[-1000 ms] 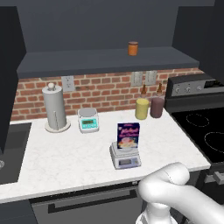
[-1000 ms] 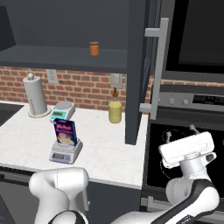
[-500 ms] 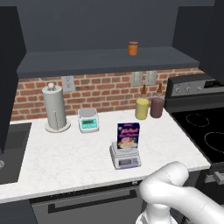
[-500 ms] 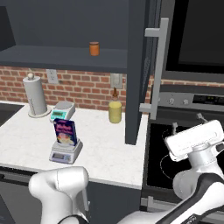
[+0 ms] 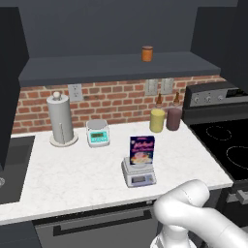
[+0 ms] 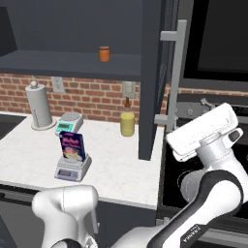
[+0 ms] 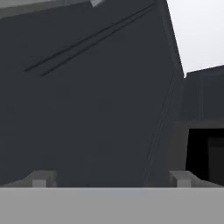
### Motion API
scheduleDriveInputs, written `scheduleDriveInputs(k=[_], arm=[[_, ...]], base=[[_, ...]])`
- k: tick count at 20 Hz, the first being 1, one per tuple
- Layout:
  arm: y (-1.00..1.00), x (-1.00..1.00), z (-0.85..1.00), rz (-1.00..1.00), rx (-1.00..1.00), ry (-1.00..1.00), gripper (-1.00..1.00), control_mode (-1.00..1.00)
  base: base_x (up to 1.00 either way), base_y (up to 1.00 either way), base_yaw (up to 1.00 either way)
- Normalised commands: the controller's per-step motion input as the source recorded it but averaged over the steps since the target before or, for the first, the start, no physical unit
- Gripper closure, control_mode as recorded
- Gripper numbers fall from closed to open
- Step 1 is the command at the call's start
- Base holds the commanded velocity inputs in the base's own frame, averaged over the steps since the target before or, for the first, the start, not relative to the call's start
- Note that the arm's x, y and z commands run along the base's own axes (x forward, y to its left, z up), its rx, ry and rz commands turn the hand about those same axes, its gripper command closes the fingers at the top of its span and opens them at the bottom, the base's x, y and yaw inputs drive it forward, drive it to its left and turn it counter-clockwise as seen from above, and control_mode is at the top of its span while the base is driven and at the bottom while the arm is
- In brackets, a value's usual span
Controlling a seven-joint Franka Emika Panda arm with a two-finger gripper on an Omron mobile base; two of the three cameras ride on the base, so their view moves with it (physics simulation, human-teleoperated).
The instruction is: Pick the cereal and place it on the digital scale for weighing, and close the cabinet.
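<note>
On the left of the white marble bench a tall white paper-towel roll stands by the brick wall, and just right of it sits a small scale with a teal-green front, which is not the one wanted. Nearer the front edge, the small dark-blue cardboard cereal box with a purple-pink face already stands upright on the low white-grey digital scale with a bluish-purple display, so that half looks done; the box carries a line of script above its bowl picture, too blurred to read, and the scale displays show nothing legible. Above, a small orange can rests on the shelf of the dark charcoal-navy upper cabinet, whose door hangs open edge-on, long silver bar handle facing the arm. Further right, the tool faces the dark door panel closely, fingers spread wide and holding nothing. The likely trouble is a push landing on the handle or door edge, glancing off, or the elbow sweeping low and knocking the box off the scale.
</note>
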Motion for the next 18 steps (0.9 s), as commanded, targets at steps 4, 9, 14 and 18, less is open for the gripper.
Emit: scheduleDriveInputs(k=[4, 9, 14, 18], arm=[[0.89, -0.54, 0.83, 0.00, -0.17, 0.00, -1.00, -1.00], [0.99, -0.55, 0.53, -0.10, -0.25, 0.00, -1.00, -1.00], [1.00, -0.42, 0.21, -0.22, -0.28, 0.03, -1.00, -1.00], [1.00, -0.02, 0.00, -0.25, -0.32, 0.10, -1.00, -1.00]], base=[[0.00, 0.00, 0.00], [0.00, 0.00, 0.00], [0.00, 0.00, 0.00], [0.00, 0.00, 0.00]])
